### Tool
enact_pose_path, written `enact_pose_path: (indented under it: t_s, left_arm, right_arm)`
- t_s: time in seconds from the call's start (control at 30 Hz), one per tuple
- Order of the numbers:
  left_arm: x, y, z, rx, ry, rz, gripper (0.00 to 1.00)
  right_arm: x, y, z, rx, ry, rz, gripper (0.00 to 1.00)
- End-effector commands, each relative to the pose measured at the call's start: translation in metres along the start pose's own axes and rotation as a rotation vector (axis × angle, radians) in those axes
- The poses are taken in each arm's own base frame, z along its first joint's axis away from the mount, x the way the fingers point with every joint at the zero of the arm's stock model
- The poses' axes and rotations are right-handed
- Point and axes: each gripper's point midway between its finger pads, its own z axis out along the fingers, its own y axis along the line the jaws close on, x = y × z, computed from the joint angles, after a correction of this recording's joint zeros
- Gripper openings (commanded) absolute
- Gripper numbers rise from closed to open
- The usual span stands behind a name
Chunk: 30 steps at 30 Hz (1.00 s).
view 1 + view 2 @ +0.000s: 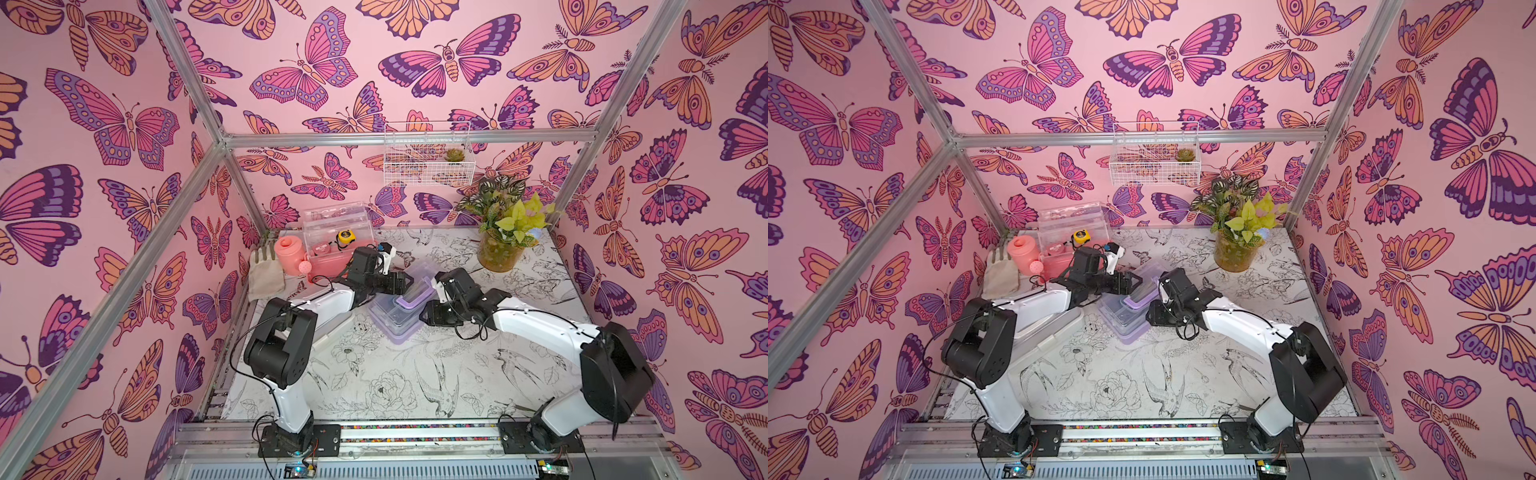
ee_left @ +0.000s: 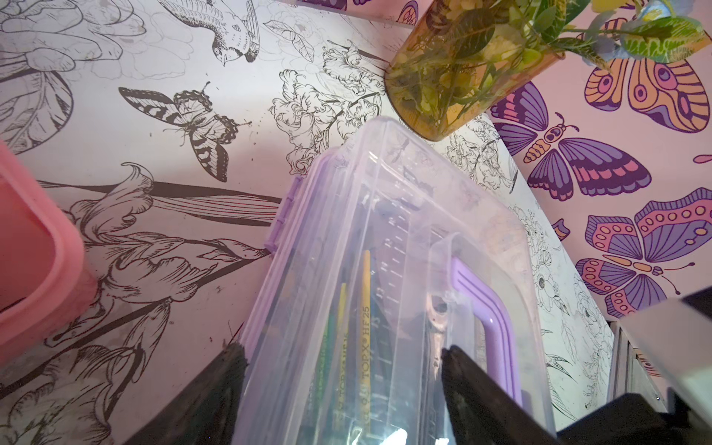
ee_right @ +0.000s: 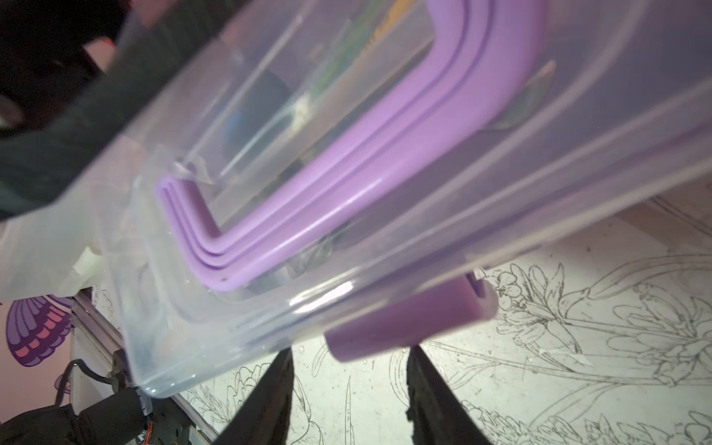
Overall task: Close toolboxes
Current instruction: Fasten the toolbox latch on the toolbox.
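Right gripper half-spread just off purple toolbox latch, left gripper spread wide astride its clear lid, I see pink toolbox open behind

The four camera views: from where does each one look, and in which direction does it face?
Top views: high in front, look down over the flower-printed table at left arm, right arm and the purple plastic toolbox.
Left wrist: above the toolbox's clear lid, looks along it towards the glass plant vase; open left end effector shows.
Right wrist: low beside the toolbox, faces its purple latch; open right end effector shows.
Shared: both wrist views show the purple handle.
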Motion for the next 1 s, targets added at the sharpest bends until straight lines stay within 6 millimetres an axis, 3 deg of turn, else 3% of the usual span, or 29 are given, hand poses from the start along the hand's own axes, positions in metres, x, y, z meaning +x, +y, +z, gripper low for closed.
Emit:
enact_pose_path:
  t_s: [0.0, 0.23, 0.4, 0.67, 0.97]
  left_arm:
    - [0.086, 0.04, 0.002, -0.124, 0.252, -0.125, 0.81]
    - [0.085, 0.039, 0.001, -0.123, 0.249, -0.126, 0.81]
    - [0.087, 0.04, 0.001, -0.126, 0.253, -0.127, 0.81]
    - [0.088, 0.04, 0.002, -0.121, 0.257, -0.131, 0.81]
    - [0.086, 0.041, 0.002, -0.122, 0.253, -0.125, 0.81]
  right_arm:
    - [-0.025, 0.009, -0.008, -0.038, -0.122, -0.009, 0.46]
    - [-0.022, -0.001, 0.004, -0.018, -0.107, 0.038, 0.41]
    - [-0.023, -0.013, 0.002, -0.008, -0.143, 0.12, 0.4]
    - [-0.034, -0.013, -0.002, -0.093, -0.187, 0.26, 0.46]
    - [-0.042, -0.014, -0.012, -0.14, -0.247, 0.305, 0.56]
